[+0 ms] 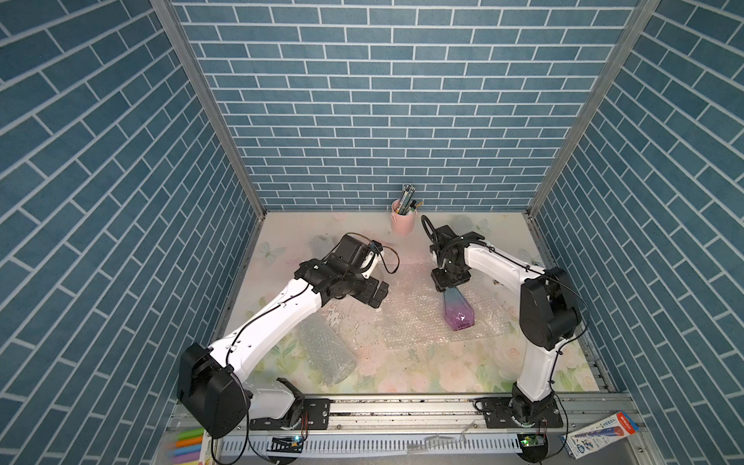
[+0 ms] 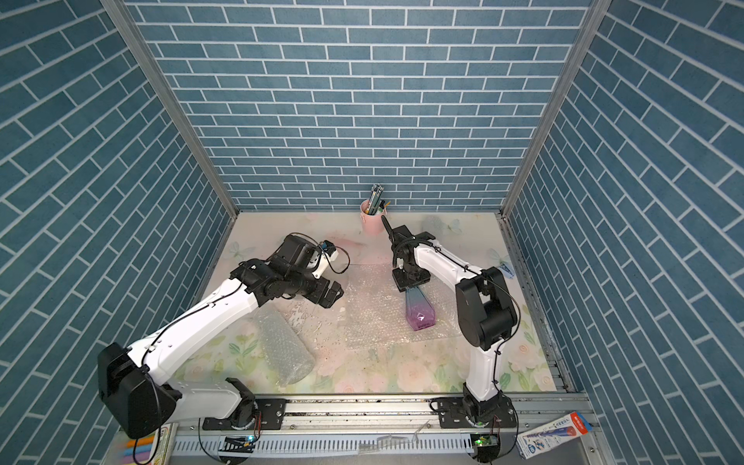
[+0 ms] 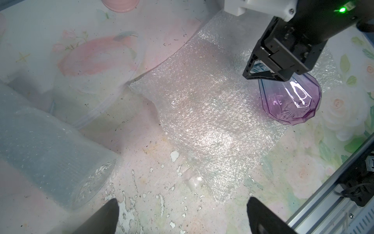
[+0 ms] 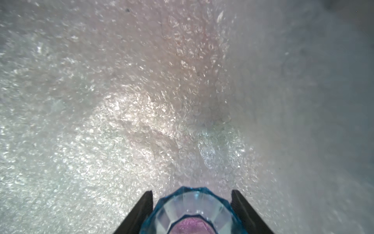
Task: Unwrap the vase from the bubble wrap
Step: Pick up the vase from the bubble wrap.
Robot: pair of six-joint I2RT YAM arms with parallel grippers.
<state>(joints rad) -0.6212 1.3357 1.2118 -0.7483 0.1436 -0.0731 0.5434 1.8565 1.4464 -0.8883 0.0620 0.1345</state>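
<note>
The vase point(image 1: 459, 312) point(image 2: 420, 312) is faceted glass, blue at the neck and purple at the base. It is held at a tilt over a flattened sheet of bubble wrap point(image 1: 414, 314) point(image 2: 374, 310) point(image 3: 202, 105), bare of any wrap. My right gripper point(image 1: 447, 286) point(image 3: 263, 75) is shut on the vase's blue neck. In the right wrist view both fingers flank the vase's mouth point(image 4: 192, 208) above the bubble wrap point(image 4: 121, 121). My left gripper point(image 1: 380, 296) point(image 3: 182, 199) hangs open over bare table just left of the sheet, holding nothing.
A second roll of bubble wrap point(image 1: 328, 354) point(image 3: 40, 145) lies at the front left under my left arm. A pink cup of pens point(image 1: 402, 221) stands by the back wall. Blue brick walls close three sides. A metal rail point(image 1: 402, 406) runs along the front.
</note>
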